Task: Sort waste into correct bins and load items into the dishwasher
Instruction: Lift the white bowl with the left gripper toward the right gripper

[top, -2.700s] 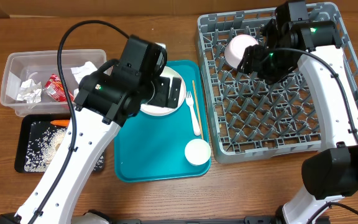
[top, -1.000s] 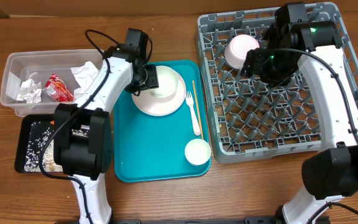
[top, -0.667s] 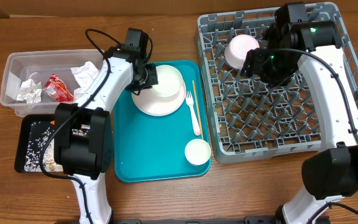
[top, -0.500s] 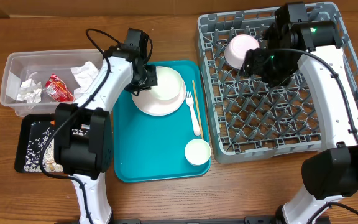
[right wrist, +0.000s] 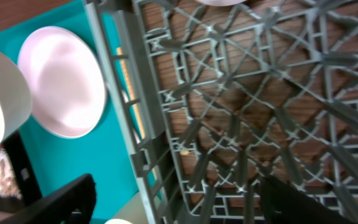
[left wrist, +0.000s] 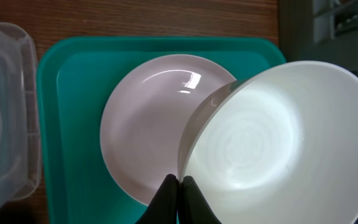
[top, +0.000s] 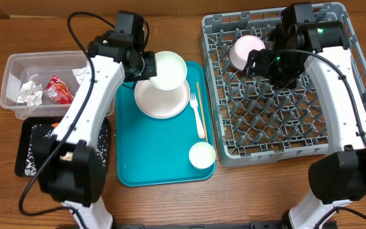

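We pinch the bowl (left wrist: 272, 137) by its rim in the left gripper (left wrist: 179, 186) | just lifted off the plate (left wrist: 145, 124) | dish rack (top: 284, 127) next | right gripper (right wrist: 179, 190) spread, empty.

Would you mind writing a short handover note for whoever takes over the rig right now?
Left gripper: shut on the rim of the white bowl, held above the plate.
Right gripper: open over the rack, empty.
Done: pink bowl in the rack; napkins and wrapper in the clear tub.
To do: rack the white bowl, then plate, fork, stick and cup from the teal tray.
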Tool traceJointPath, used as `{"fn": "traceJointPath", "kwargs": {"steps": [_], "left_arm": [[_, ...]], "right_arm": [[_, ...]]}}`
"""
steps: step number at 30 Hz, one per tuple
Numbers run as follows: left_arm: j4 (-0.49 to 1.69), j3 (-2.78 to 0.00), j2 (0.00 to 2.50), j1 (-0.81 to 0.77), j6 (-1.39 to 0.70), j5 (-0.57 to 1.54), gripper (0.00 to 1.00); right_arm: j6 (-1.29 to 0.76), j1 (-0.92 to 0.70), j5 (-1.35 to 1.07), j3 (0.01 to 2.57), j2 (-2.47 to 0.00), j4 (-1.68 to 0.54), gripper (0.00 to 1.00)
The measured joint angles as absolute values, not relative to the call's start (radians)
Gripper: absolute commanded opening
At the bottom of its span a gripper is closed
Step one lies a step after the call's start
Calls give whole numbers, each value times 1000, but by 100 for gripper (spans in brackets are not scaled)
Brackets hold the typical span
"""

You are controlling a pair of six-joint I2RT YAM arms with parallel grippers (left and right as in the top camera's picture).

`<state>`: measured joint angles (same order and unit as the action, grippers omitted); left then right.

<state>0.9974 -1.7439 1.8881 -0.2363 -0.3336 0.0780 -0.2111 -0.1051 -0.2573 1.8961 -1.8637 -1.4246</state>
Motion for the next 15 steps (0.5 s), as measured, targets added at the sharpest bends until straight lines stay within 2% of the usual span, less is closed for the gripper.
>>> {"fn": "traceJointPath", "kwargs": {"steps": [15], "left_arm": [[958, -1746, 1874, -469, -334, 117, 4]], "right_arm": [[-209, -138, -336, 1896, -1864, -1424, 81]]}}
